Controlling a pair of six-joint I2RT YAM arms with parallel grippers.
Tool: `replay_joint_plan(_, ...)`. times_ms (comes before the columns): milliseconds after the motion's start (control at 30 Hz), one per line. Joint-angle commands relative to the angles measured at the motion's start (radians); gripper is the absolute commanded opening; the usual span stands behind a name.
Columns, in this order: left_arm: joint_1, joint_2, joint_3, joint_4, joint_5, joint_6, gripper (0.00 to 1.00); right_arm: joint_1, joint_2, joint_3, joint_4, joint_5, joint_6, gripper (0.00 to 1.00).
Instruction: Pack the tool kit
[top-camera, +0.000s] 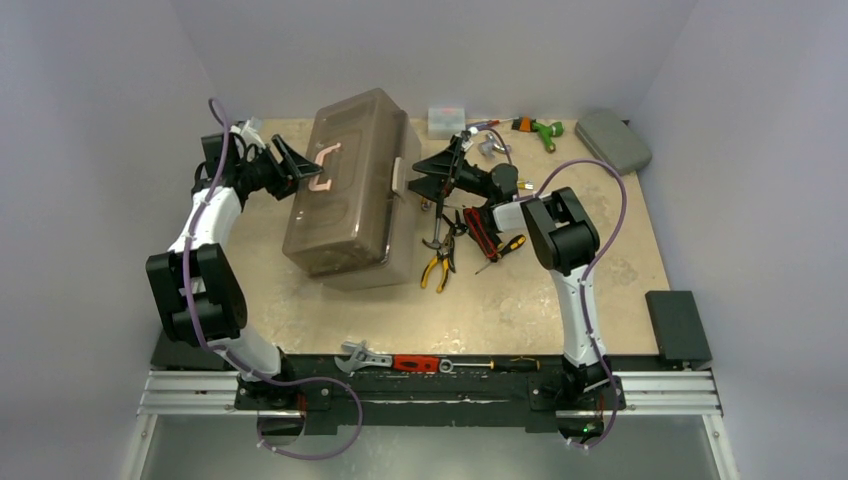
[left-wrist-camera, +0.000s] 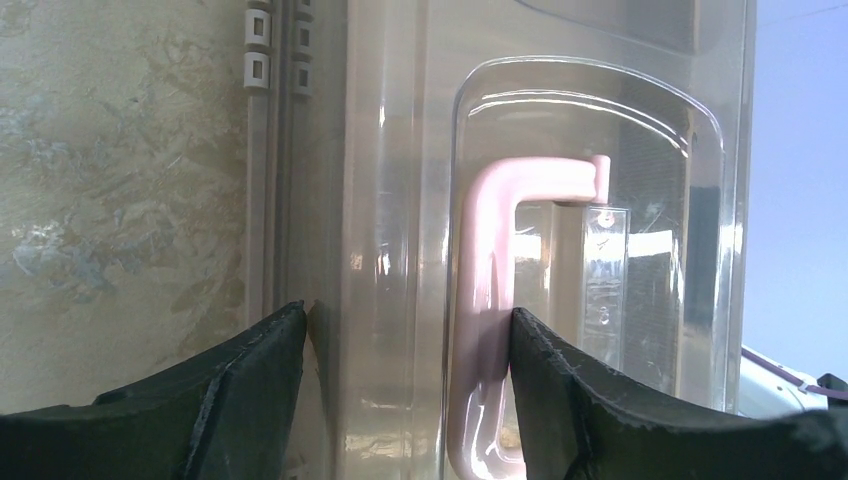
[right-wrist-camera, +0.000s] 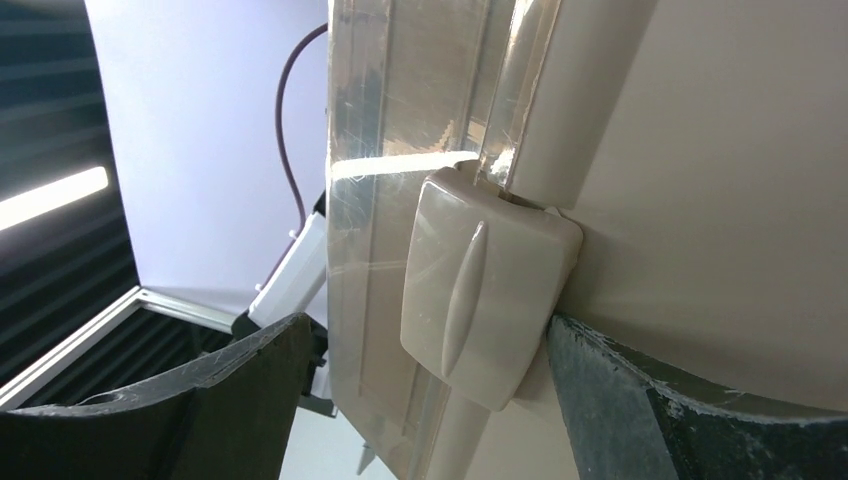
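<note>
**Overhead and wrist views of the tabletop, read from left to right.** At the left, the left pincer stands with its jaws well apart against the top of the toolbox and holds the pink handle. One finger lies near the long edge of the translucent lid. The other lies against the pink handle, which is folded flat in its recess.

The toolbox sits in the far half of the tabletop, left of the middle, with its lid down over the tan body. At its right end the right pincer is spread wide around the beige latch — one finger touches the body beside the latch, the other stands just off the lid's edge, and nothing is clamped.

Right of the toolbox, loose on the tabletop, lie:
- yellow-handled pliers
- a red-and-black tool
- a yellow-and-black screwdriver

Along the far edge are a small clear box and a green-and-orange tool, with a flat grey case in the far right corner.

Along the near edge, between the arm bases, lie an adjustable wrench, a red-handled tool and a dark screwdriver.
</note>
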Motion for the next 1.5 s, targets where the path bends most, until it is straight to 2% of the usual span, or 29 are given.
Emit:
replay_joint_plan(0, -0.082, 0.116, -0.088, -0.24, -0.119, 0.038, 0.4, 0.096, 0.003, 0.078, 0.149, 0.011, 0.066, 0.87)
replay_joint_plan(267, -0.088, 0.145, -0.088, -0.231, -0.122, 0.033, 0.39, 0.105, 0.013, 0.111, 0.239, 0.036, 0.121, 0.86)
replay_joint_plan(1467, -0.083, 0.126, -0.093, -0.243, -0.186, -0.014, 0.41, 0.105, -0.163, 0.078, 0.253, 0.061, -0.027, 0.87)
